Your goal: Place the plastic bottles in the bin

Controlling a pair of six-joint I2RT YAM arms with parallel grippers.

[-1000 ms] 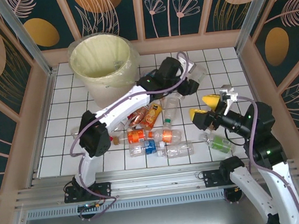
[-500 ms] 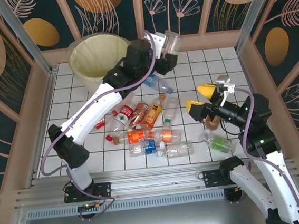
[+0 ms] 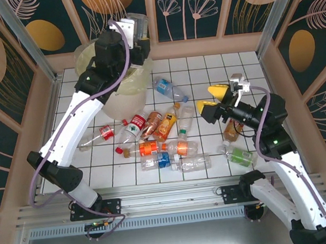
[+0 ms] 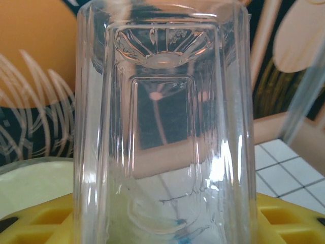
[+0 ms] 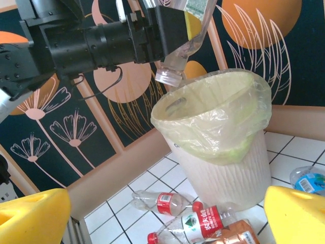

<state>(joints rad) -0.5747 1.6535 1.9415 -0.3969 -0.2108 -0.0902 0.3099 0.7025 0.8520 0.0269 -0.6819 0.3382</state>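
Observation:
My left gripper (image 3: 137, 37) is shut on a clear plastic bottle (image 3: 138, 24) and holds it high over the back right rim of the bin (image 3: 118, 103). In the left wrist view the bottle (image 4: 162, 122) stands between the yellow fingers (image 4: 289, 218). The right wrist view shows this bottle (image 5: 190, 28) tilted, neck down, above the bin (image 5: 223, 152) with its pale yellow liner. My right gripper (image 3: 211, 99) hovers open over the right side of the table, nothing between its fingers (image 5: 297, 213). Several more plastic bottles (image 3: 164, 139) lie on the white tiles.
A blue-label bottle (image 3: 168, 90) lies right of the bin and a red-label one (image 3: 101, 135) in front of it. A green bottle (image 3: 238, 155) and a brown one (image 3: 231, 130) lie below the right gripper. Wooden walls enclose the table.
The left arm has lifted the bottle off the table's middle right and swung it left to above the bin. The right gripper has drifted slightly left and back, still open.

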